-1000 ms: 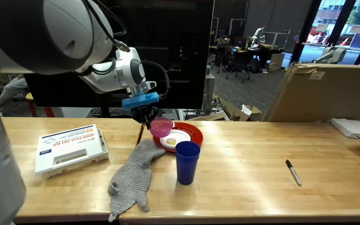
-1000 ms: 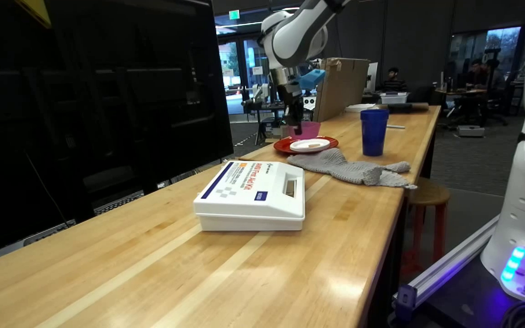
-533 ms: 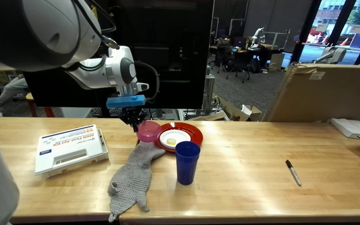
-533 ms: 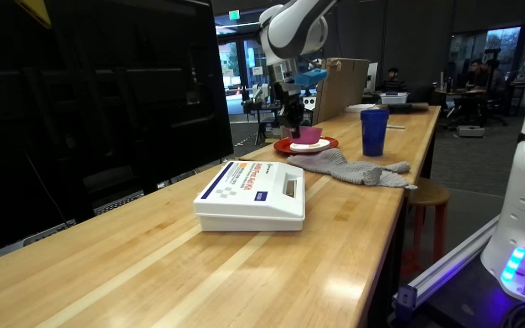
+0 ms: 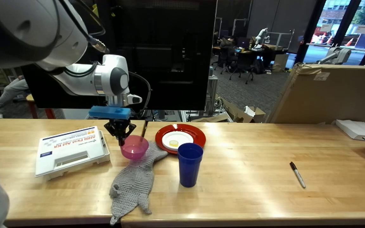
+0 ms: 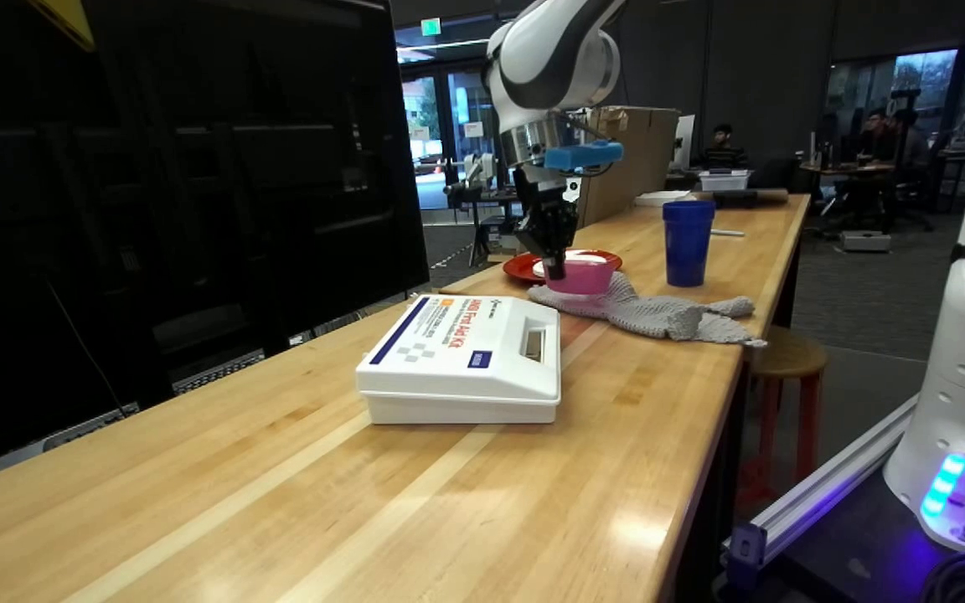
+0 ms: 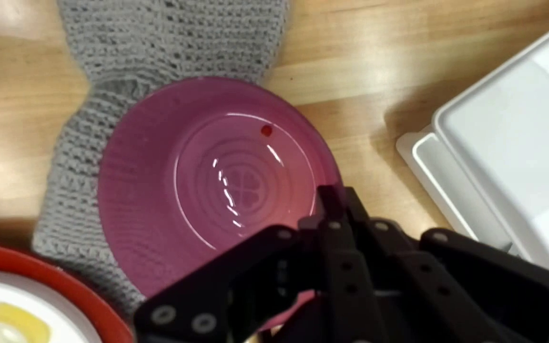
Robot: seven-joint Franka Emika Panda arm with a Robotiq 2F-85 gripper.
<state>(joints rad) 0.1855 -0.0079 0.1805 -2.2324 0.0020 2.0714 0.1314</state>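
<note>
- Over the wooden table (image 5: 249, 190), the black gripper (image 7: 336, 195) is pinching the edge of a pink bowl (image 7: 217, 171).
- The bowl is over one end of a gray knitted thing (image 5: 135, 180), and I can't tell if they touch.
- On one side of the bowl is a white first aid box (image 5: 71, 148).
- On the other side is a red plate (image 5: 198, 136) with a white plate (image 5: 183, 138) on it, and a little yellow thing (image 5: 174, 143) sits on top.
- A tall blue cup (image 5: 188, 169) stands near the red plate.
- A pen (image 5: 297, 174) lies well apart from them.
</note>
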